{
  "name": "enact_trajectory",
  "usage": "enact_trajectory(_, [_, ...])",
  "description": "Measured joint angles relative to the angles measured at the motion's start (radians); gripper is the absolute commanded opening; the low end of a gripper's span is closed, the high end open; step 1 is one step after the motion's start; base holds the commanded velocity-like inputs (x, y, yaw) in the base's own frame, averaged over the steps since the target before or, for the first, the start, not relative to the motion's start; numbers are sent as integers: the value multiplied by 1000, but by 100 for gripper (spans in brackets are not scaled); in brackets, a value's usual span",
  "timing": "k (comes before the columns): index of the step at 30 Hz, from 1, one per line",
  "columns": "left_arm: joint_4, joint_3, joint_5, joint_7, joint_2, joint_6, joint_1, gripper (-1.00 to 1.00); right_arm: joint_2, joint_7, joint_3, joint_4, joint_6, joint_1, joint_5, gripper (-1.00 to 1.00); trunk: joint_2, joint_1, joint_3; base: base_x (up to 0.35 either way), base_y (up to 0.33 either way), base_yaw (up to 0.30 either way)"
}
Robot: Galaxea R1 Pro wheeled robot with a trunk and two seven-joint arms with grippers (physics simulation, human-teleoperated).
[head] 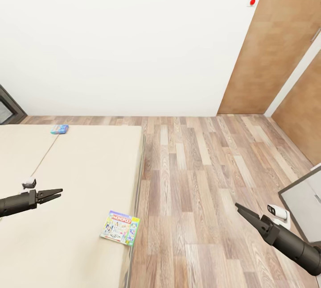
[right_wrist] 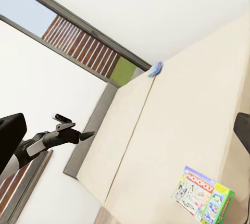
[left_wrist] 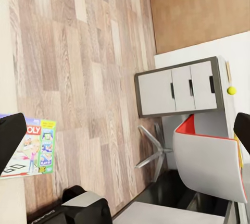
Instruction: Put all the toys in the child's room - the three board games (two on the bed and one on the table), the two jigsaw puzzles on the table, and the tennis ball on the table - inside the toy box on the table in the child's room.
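Two board games lie on the beige bed (head: 76, 167): a Monopoly box (head: 120, 227) at its near right edge and a small blue box (head: 59, 129) at its far end. My left gripper (head: 58, 194) hovers open and empty over the bed, left of the Monopoly box. Over the wood floor, my right gripper (head: 239, 209) is also open and empty. The left wrist view catches the Monopoly box (left_wrist: 31, 148) and, further off, the tennis ball (left_wrist: 231, 90) on the table (left_wrist: 240, 62). The toy box and jigsaw puzzles are out of view.
A white wall stands behind the bed, with brown doors (head: 272, 42) at the right. A grey cabinet corner (head: 303, 203) juts in by my right arm. Under the table are drawers (left_wrist: 177, 94); a white and red chair (left_wrist: 208, 166) stands beside them. Wood floor (head: 200, 176) stretches between bed and doors.
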Motion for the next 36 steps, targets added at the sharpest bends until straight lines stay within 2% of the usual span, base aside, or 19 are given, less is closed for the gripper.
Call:
enact_trajectory(26, [0, -1, 0, 0, -3, -1, 0, 100, 0, -1, 0, 0, 0, 0, 1, 100, 0, 0, 43, 0, -1, 0])
enact_trajectory(36, [0, -1, 0, 0, -4, -1, 0, 100, 0, -1, 0, 0, 0, 0, 2, 100, 0, 0, 60, 0, -95, 0])
